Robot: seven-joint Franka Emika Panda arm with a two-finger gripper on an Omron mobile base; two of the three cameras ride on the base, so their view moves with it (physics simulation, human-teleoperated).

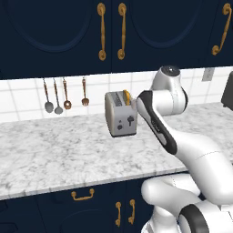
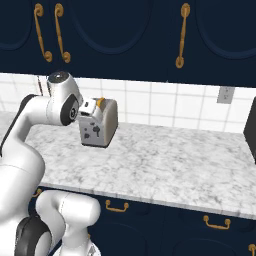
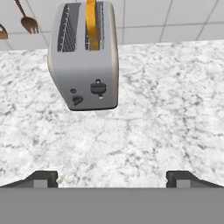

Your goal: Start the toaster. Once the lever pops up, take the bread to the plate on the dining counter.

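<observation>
We see the toaster [image 3: 84, 57] standing on the marble worktop [image 3: 166, 113] near the tiled wall, the bread [image 3: 92, 24] upright in its right slot. Our hand [image 3: 111, 178] hovers before its front face, open and holding nothing.

The arm [image 1: 182, 136] is glossy white, built of thick rounded tubular links with smooth, bulging housings at each joint. Dark grey to black bands and inlays mark the joints, and one long dark strip runs along a link's side. A round grey cap tops the uppermost joint. The finger tips [image 3: 43, 178] are small, dark and blocky.
</observation>
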